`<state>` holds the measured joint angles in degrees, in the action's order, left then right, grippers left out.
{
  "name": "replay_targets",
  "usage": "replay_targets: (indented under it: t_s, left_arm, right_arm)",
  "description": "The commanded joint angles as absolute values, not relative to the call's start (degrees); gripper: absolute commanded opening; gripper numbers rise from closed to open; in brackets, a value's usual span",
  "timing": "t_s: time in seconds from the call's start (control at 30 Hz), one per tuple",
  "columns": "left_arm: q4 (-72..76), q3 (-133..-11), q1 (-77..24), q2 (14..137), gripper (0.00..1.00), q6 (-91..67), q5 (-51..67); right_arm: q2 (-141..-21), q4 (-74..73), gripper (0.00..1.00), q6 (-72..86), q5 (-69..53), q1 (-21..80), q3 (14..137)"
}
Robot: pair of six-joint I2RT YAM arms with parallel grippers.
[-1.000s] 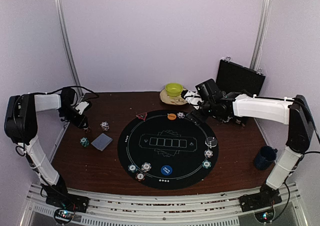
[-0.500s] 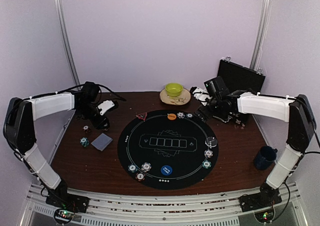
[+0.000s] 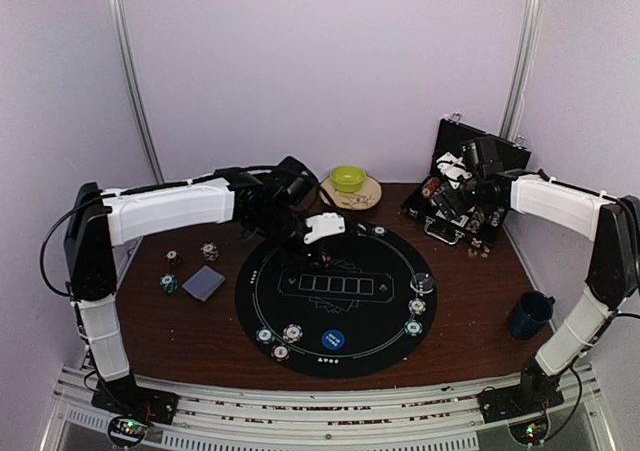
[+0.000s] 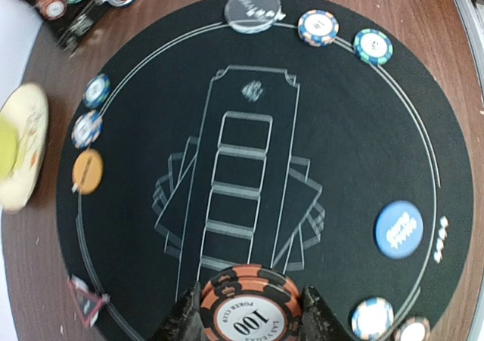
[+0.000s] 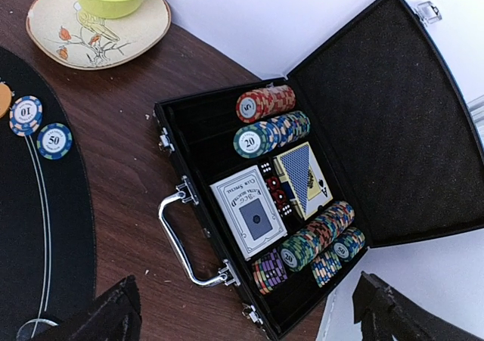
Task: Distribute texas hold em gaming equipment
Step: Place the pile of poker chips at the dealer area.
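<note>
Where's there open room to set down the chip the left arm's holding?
The round black felt mat is bare across its middle, between the orange-edged chip in the left gripper and the blue round disc. Bare wood lies between mat and dark blue mug. Near and right rims are crowded.

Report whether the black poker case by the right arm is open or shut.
Open. The case has its lid tilted back, with chip rows and two card decks showing inside.

Orange-striped 100 chip (image 4: 246, 312) gripped over mat (image 4: 340, 152), striped chips (image 4: 318, 27) along its rim, card deck (image 3: 204, 283) beside
</note>
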<state>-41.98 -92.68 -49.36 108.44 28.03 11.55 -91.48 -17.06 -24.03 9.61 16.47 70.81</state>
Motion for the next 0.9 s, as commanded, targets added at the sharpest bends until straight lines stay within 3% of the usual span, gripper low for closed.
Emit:
replay_targets:
  t_s: [0.0, 0.27, 0.87]
  left_arm:
    - [-42.36, -103.37, -53.29, 118.5, 0.14, 26.27, 11.42]
    - [-44.36, -121.73, -58.97, 134.35, 0.14, 23.19, 14.24]
    - [-40.42, -130.18, -61.68, 146.1, 0.14, 13.73, 16.78]
  right_arm:
    - [-89.89, -16.23, 1.0, -23.86, 8.94, 14.92, 70.07]
    - [-88.97, -15.13, 1.0, -23.49, 9.57, 14.24, 69.57]
    - [-88.89, -15.21, 1.0, -23.03, 8.09, 14.25, 69.59]
